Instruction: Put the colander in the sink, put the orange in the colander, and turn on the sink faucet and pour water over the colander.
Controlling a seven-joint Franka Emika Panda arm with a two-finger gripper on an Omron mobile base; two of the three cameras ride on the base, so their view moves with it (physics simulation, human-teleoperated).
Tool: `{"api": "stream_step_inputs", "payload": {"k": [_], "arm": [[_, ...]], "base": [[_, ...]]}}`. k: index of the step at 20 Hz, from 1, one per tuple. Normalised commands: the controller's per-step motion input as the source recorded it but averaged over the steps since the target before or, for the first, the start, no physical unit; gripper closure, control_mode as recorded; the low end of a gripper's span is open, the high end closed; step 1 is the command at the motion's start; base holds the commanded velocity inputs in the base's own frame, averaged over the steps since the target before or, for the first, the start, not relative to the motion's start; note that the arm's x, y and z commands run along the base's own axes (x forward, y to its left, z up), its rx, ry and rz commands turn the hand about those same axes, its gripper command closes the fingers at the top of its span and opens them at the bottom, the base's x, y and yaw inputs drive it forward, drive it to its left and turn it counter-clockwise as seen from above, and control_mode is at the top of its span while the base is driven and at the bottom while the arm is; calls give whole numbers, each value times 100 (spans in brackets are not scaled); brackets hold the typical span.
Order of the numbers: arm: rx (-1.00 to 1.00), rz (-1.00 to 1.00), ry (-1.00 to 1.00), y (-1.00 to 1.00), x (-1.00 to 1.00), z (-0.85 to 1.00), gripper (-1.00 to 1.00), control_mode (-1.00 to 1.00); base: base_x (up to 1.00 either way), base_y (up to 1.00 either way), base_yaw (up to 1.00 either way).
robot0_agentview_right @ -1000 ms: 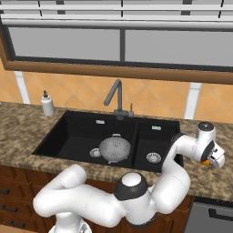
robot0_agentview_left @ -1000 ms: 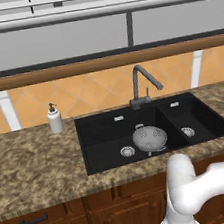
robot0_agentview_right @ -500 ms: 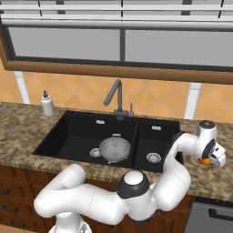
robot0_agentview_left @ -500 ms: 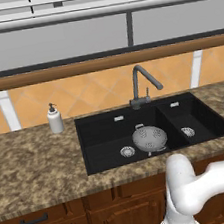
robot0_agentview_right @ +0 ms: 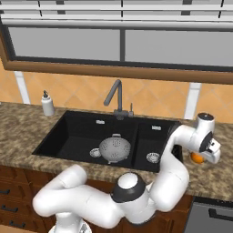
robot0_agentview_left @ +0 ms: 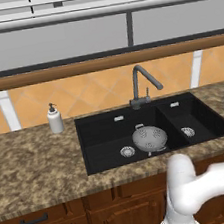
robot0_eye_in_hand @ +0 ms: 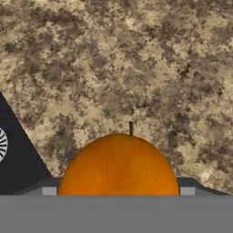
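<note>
Colander: the colander stands upright in the sink, in the larger left basin, at its right side close to the divider, just beside the round drain.
Orange: the orange is held in the gripper above the granite counter to the right of the sink, well apart from the colander. In the hand view it sits large at the bottom, with speckled counter beyond it and a dark corner of the sink at the left.
Gripper: the gripper is raised above the right counter, holding the orange. Its fingertips show at the bottom of the hand view, one on each side of the orange, so the jaws stand about as wide as the fruit.
Sink faucet: the sink faucet rises behind the sink at the divider, spout reaching toward the near side.
Soap dispenser: a white soap dispenser stands on the counter left of the sink, near the tiled wall.
</note>
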Motion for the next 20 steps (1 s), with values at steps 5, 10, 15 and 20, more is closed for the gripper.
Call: {"api": "stream_step_inputs", "payload": {"k": [5, 10, 15, 20], "arm": [[0, 3, 0, 100, -82, 48, 100, -100], [0, 0, 0, 100, -98, 60, 100, -100], [0, 0, 0, 100, -97, 62, 100, -100], [-2, 0, 0, 100, -67, 60, 100, -100]], "base": [[0, 0, 0], [0, 0, 0], [0, 0, 0], [0, 0, 0]]}}
